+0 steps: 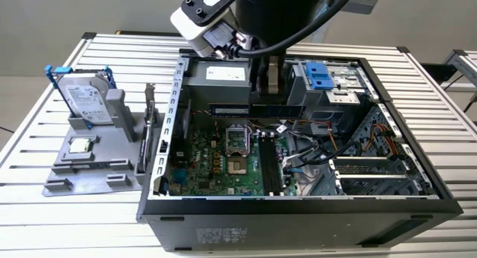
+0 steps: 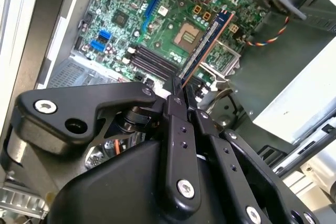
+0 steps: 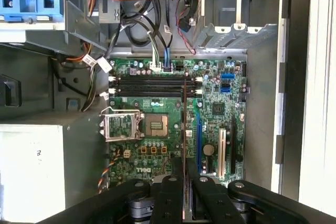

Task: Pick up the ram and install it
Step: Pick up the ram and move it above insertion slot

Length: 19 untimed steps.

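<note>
Ram [image 2: 207, 43] hangs clamped in the gripper [image 2: 178, 94] above the motherboard [image 1: 216, 157] inside the open case [image 1: 298, 219]; it looks crosswise to the black slots [image 3: 147, 83], so I'd line it up lengthwise and seat it level with even pressure

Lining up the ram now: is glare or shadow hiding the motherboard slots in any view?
Exterior view: even light, no glare; the slots show plainly below the ram held in the gripper. First wrist view: slots evenly lit, but the table at the edge is washed out white. Second wrist view: slots unshadowed, the gripper's dark body in front.
</note>
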{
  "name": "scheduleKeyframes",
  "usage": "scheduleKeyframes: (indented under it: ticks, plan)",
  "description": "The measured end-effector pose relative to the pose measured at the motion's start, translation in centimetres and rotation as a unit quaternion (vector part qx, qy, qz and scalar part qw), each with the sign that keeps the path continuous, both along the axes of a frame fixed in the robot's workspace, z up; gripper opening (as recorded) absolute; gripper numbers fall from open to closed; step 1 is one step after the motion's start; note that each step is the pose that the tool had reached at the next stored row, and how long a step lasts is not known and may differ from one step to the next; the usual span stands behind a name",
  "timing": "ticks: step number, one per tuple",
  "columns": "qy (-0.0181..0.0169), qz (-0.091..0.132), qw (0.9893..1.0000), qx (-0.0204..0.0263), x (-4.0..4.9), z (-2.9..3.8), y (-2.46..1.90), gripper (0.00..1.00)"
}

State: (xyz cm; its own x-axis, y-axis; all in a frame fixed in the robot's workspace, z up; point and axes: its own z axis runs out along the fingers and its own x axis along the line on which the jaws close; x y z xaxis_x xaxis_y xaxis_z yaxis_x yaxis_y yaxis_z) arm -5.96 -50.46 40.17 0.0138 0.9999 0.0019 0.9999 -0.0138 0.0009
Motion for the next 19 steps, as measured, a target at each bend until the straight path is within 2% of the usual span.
scheduleKeyframes:
  ticks: [19]
  plan:
    - [0.0, 0.0, 1.0, 0.0, 2.88, 0.0, 0.0, 0.0]
